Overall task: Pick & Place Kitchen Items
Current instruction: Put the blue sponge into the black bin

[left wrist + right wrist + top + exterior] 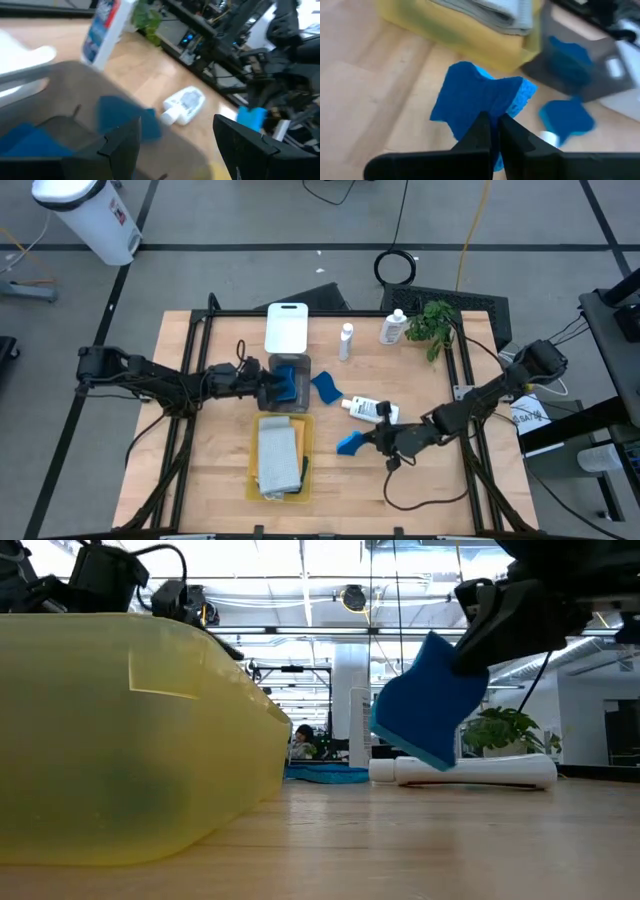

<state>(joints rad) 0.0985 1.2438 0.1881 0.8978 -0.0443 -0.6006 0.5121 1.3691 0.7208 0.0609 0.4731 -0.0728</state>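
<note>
My right gripper (366,438) is shut on a blue wavy-edged sponge (349,443), held above the bare table to the right of the yellow tray (252,470). My left gripper (272,387) is open and empty over the grey tray (298,360), its fingers wide apart in the left wrist view (175,147). Blue sponges (288,386) lie in that tray. Another sponge (325,385) lies flat on the table. One white bottle (370,410) lies on its side, and two more (346,340) (393,328) stand at the far side. Folded cloths (279,455) lie in the yellow tray. My right gripper pinches the sponge at one edge (492,107) between its two fingers. The fingers come slanting down from the table's right side. The sponge (425,700) sticks out past the fingertips, tilted and lifted clear of the table.
A white cutting board (286,327) lies at the far side behind the grey tray. A green plant (430,323) stands at the far right. The lying bottle (470,771) is just behind the held sponge. Bare wood lies near the table's front right.
</note>
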